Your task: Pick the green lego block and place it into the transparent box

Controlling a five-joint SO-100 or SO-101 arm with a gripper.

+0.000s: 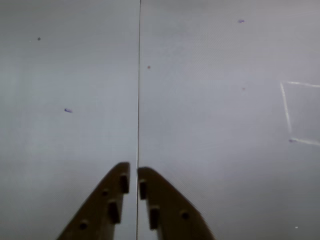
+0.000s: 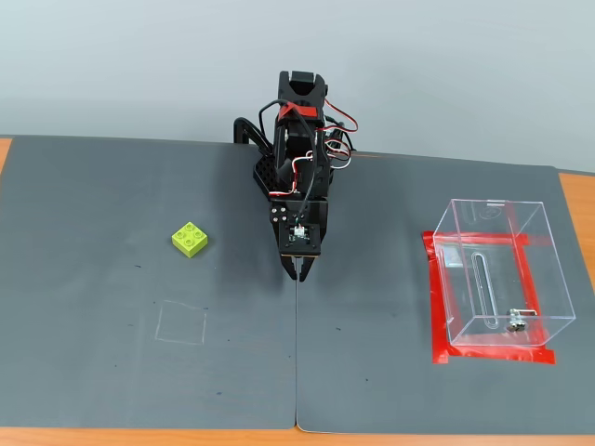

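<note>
One arm folded low over the mat seam, tool [image 2: 297, 271] pressed together, empty, pointing down.

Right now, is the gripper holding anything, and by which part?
Nothing. The gripper is shut and empty over the mat; the block lies apart on the mat, untouched.

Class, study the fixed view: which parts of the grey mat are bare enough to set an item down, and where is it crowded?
Bare: the mat left and front of the green lego block, and the stretch between the shut claw and the transparent box. Crowded: the back centre around the arm, and the red-taped patch under the box.
</note>
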